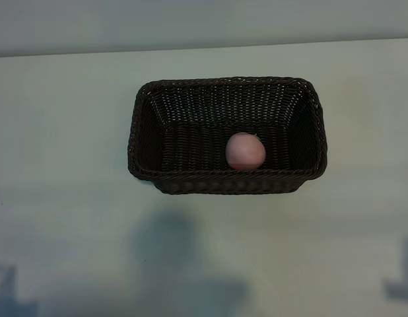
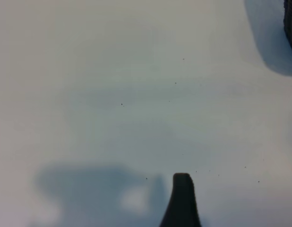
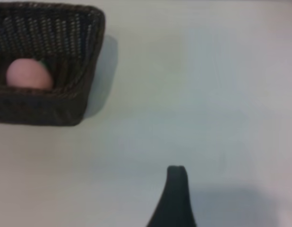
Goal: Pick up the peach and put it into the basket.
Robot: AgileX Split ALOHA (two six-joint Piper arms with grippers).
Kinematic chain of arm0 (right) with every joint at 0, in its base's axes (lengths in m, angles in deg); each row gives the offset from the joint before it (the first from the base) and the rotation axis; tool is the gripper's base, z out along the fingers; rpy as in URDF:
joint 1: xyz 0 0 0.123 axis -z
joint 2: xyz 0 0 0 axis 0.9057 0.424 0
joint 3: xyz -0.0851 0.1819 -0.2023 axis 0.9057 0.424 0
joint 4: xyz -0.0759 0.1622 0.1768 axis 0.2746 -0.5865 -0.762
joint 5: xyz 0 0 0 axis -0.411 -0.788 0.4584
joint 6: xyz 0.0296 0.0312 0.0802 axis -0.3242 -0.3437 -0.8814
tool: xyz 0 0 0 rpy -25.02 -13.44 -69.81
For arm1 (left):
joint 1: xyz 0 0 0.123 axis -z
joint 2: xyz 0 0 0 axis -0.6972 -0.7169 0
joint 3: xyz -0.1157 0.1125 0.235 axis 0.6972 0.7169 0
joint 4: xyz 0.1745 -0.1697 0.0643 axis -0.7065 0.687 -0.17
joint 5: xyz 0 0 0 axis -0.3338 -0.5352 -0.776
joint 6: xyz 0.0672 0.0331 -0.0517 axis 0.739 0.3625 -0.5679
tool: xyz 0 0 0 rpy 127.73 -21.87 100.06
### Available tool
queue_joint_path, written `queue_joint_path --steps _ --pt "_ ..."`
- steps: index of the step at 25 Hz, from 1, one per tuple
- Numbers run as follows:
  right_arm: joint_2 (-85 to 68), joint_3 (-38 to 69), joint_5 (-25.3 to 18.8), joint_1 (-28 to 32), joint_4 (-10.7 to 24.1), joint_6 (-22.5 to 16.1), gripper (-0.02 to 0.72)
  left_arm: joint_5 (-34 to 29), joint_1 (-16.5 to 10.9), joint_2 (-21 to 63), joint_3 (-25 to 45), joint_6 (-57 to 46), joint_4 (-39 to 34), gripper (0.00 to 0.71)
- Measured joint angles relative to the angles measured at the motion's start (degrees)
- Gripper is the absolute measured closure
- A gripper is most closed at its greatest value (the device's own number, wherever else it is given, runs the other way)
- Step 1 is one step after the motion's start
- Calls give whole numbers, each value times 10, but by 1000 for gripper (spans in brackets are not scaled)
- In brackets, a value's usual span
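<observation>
Pale pink and matte, the peach (image 1: pixel 245 150) sits inside the basket (image 1: pixel 146 168), on its floor and against the near long wall, a little right of the middle. Your dark-brown wicker basket stands upright on the white table (image 1: pixel 65 132), roughly central and toward the far side, its braided rim unbroken all round.

From your right wrist view you see the same thing: the peach (image 3: pixel 28 74) tucked behind the near wall of the basket (image 3: pixel 65 101), with one dark fingertip (image 3: pixel 176 198) of the right gripper well apart from the basket over bare table. Its jaws are closed together and carry nothing.

Your left wrist view shows one dark fingertip (image 2: pixel 182 201) of the left gripper over bare table, with only a sliver of the basket (image 2: pixel 291 23) at the picture's edge. Those jaws are also closed together and empty. In the exterior view you see neither arm itself, only soft shadows on the near part of the table.
</observation>
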Motion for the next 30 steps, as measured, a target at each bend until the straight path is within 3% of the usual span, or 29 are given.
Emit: queue_joint_path --steps 5,10,17,30 --pt "0 10 -5 0 -24 38 108 0 0 0 0 0 0 118" --pt "0 12 -11 0 -24 47 108 0 0 0 0 0 0 118" --pt "0 12 -11 0 -22 21 108 0 0 0 0 0 0 118" --pt "0 12 -11 0 -18 10 108 0 0 0 0 -1 0 118"
